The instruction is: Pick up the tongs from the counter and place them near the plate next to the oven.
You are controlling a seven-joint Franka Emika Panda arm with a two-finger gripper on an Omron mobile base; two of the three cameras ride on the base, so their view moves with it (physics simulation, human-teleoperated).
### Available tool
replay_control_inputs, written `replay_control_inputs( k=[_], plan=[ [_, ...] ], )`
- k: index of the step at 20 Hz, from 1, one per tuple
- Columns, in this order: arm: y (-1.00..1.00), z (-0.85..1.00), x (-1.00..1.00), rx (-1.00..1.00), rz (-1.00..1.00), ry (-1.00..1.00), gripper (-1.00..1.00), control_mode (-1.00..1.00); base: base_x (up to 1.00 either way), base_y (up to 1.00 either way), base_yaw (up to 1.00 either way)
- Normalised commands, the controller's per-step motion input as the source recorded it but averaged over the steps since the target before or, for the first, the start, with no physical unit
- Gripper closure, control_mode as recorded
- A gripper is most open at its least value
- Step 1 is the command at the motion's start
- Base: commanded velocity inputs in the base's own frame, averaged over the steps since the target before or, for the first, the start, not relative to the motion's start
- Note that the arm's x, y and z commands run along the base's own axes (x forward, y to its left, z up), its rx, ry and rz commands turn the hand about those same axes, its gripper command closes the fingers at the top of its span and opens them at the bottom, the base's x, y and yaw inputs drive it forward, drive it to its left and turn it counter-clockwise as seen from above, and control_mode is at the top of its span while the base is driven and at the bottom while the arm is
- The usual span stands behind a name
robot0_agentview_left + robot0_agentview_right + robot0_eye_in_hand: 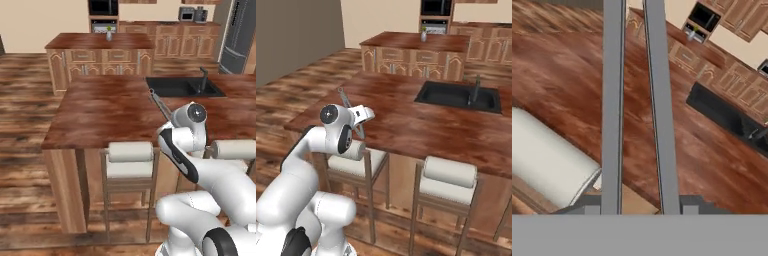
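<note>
Grey tongs are clamped in the end effector, their two slim arms running up and away, lifted above the reddish-brown counter; beneath them stands a white-cushioned stool, further off a black sink, and beyond it the black oven

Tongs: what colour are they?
Plain grey metal; the tongs show best in the hand view.

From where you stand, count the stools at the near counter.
2. One stool stands directly ahead of the arm, the other stool further right along the counter edge, below the sink side. More may be hidden outside the views.
</note>
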Motion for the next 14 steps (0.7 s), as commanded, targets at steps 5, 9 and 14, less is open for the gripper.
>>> replay_control_inputs(
  k=[5, 9, 14],
  plan=[
    [0.0, 0.0, 0.0, 0.0, 0.0, 0.0, 1.0, 1.0, 0.12, 1.0, 0.0],
    [0.0, 0.0, 0.0, 0.0, 0.0, 0.0, 1.0, 1.0, 0.2, 1.0, 0.0],
    [0.0, 0.0, 0.0, 0.0, 0.0, 0.0, 1.0, 1.0, 0.33, 1.0, -0.04]
  ],
)
